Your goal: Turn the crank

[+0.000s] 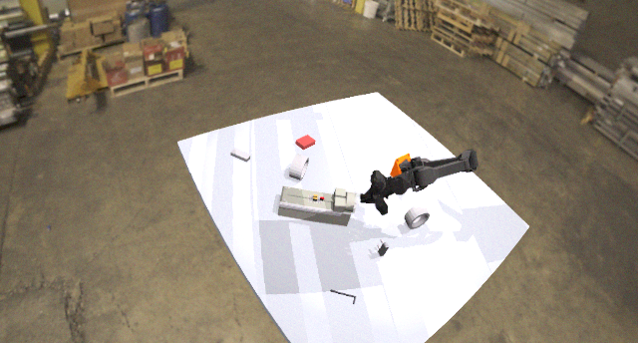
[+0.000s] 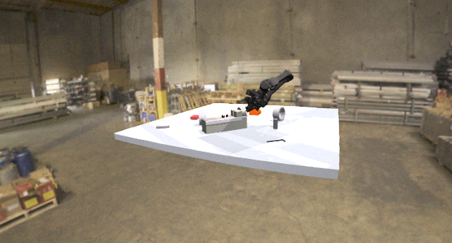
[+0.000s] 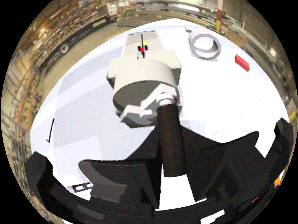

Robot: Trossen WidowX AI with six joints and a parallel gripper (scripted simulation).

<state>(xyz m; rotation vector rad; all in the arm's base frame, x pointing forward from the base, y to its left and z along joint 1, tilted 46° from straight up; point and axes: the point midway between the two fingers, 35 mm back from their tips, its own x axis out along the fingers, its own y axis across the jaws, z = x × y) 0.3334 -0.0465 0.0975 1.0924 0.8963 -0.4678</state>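
The machine (image 1: 309,208) (image 2: 223,124) (image 3: 148,63) is a grey box on the white table (image 1: 449,263). On its top the slide's red pointer (image 1: 322,198) (image 3: 141,47) sits close beside a brass mark (image 1: 314,197). It looks slightly toward the crank end of that mark. The round crank disc (image 3: 141,91) faces the wrist camera, with a dark handle (image 3: 170,137) sticking out from it. My gripper (image 1: 365,197) (image 2: 249,107) (image 3: 165,128) is at the machine's crank end and is shut on the handle.
Two tape rolls (image 1: 417,217) (image 1: 299,168), a red block (image 1: 305,142), a white bar (image 1: 240,155), an orange block (image 1: 400,165), a small dark post (image 1: 383,248) and a hex key (image 1: 344,296) lie around the machine. Pallets line the warehouse floor.
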